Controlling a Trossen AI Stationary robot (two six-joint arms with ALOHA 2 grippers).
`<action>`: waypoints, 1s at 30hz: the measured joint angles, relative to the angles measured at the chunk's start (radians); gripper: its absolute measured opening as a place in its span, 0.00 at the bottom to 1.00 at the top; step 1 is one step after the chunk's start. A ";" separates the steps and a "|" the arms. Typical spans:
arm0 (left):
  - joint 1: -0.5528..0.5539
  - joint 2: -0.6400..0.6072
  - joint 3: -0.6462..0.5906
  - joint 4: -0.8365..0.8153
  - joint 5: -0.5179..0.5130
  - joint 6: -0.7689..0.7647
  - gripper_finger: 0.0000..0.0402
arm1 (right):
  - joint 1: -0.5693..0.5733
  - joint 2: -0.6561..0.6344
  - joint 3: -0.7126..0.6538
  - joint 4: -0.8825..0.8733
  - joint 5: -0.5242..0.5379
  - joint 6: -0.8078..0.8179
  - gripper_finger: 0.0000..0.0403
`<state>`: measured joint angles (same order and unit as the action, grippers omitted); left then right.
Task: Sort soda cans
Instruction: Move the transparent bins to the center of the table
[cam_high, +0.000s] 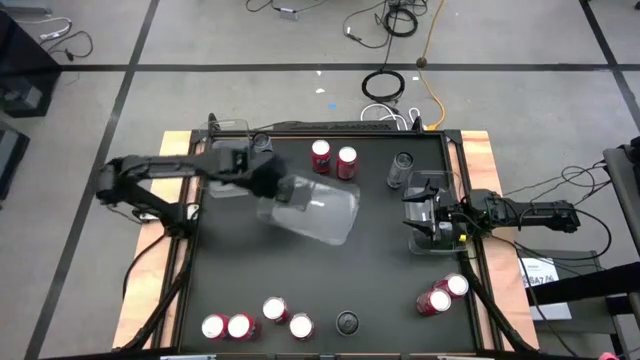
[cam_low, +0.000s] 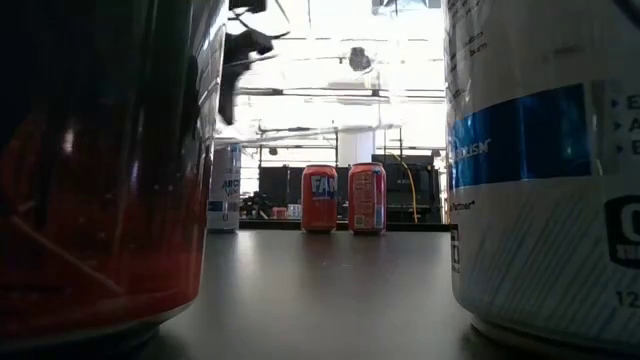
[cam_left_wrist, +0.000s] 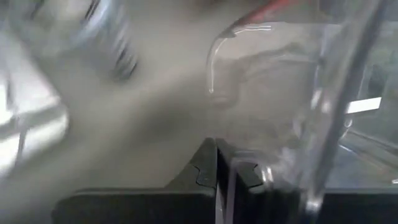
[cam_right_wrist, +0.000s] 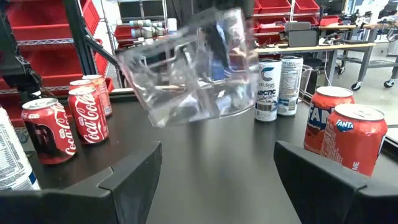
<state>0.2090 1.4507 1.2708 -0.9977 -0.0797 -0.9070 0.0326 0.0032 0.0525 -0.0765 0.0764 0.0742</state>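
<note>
Clear plastic bin (cam_high: 312, 210) lifted and tilted over mid-table, pinched at its rim by left gripper (cam_high: 272, 180), fingers (cam_left_wrist: 214, 180) pressed together on the clear wall. Right gripper (cam_high: 430, 232) parked near right edge of table (cam_high: 300, 280), jaws spread wide, holding nothing. Second clear bin (cam_high: 425, 183) just under it.

Red cans: two upright (cam_high: 334, 158) at far centre, just beyond the tilted bin; four (cam_high: 258, 319) along near edge, left of centre; two (cam_high: 442, 294) at near right, touching. White Celsius can (cam_high: 347, 322) at near centre, right of the red row. Silver can (cam_high: 401, 166) at far right, next to the second bin. Right wrist view: Coca-Cola cans (cam_right_wrist: 88, 114) on one side, Fanta cans (cam_right_wrist: 348, 137) on the other, tall Celsius cans (cam_right_wrist: 268, 88) behind the raised bin. Low view: two big cans block both sides, Fanta pair (cam_low: 344, 199) far off between them.
</note>
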 joint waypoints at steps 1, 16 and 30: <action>0.021 0.036 0.049 -0.013 0.019 0.065 0.02 | 0.000 0.000 0.000 0.000 0.000 0.000 0.75; 0.121 0.573 0.754 -0.417 0.114 0.814 0.02 | 0.000 0.000 0.000 0.000 0.000 0.000 0.75; 0.080 0.758 0.875 -0.394 0.154 1.020 0.02 | 0.000 0.000 0.000 0.000 0.000 0.000 0.75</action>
<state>0.2892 2.2089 2.1456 -1.3919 0.0743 0.1131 0.0326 0.0032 0.0525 -0.0765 0.0761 0.0742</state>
